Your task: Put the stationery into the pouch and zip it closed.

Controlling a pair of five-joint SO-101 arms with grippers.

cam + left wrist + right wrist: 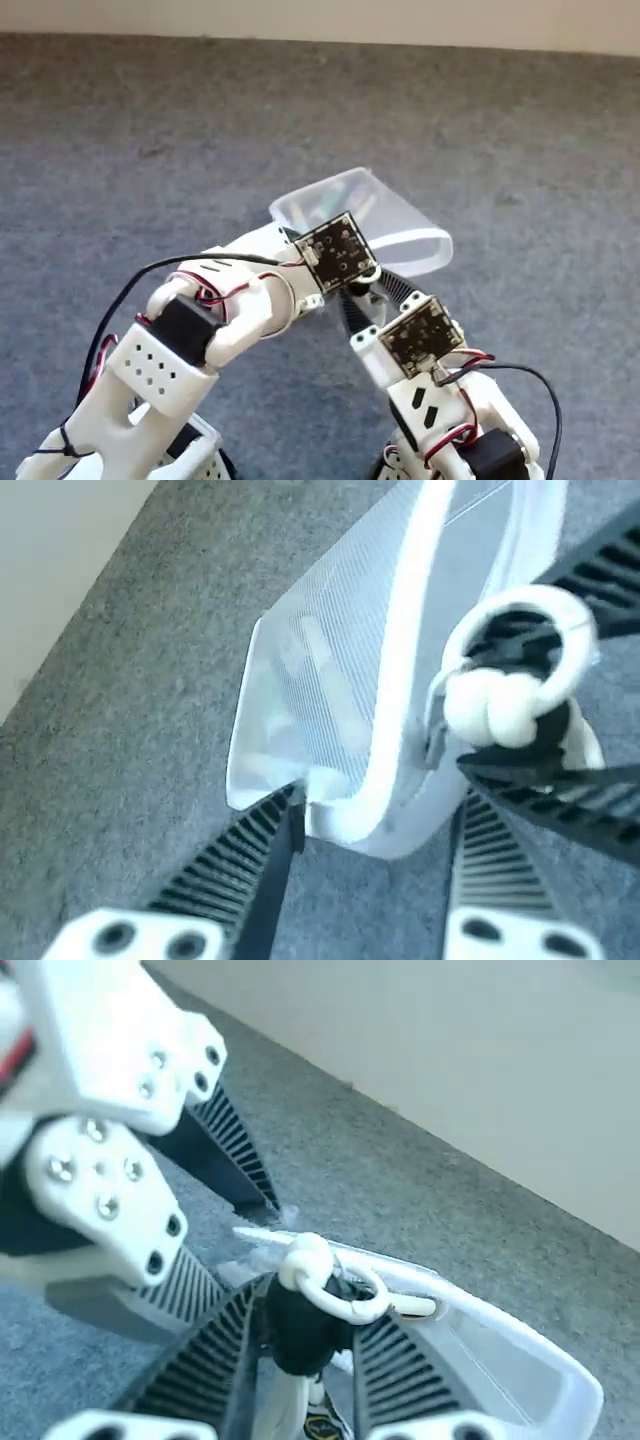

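Zipping looks to be the step in hand. The stationery already lies inside the pouch, which rests at the middle of the table, just beyond both tools. The right tool is clenched on the zipper pull, gripping the dark tab under its white ring. The left tool is released, its jaws spread to either side of the pouch's near end, with one jaw touching a corner.

The pouch looks light and would likely slide, so the left tool should pinch that end firmly before any pulling starts. The right tool should then draw the pull low and straight along the white zipper band, not upward. It should hold the tab rather than the ring, which may swivel.

From above, the left arm comes in from the near left and the right arm from the near right. The pull still shows between them, and the pouch's place on the table is plain. The left wrist view shows the contents through the mesh wall and how the jaws stand around the end. The right wrist view shows the grip itself, and the mouth beyond the pull looks open.
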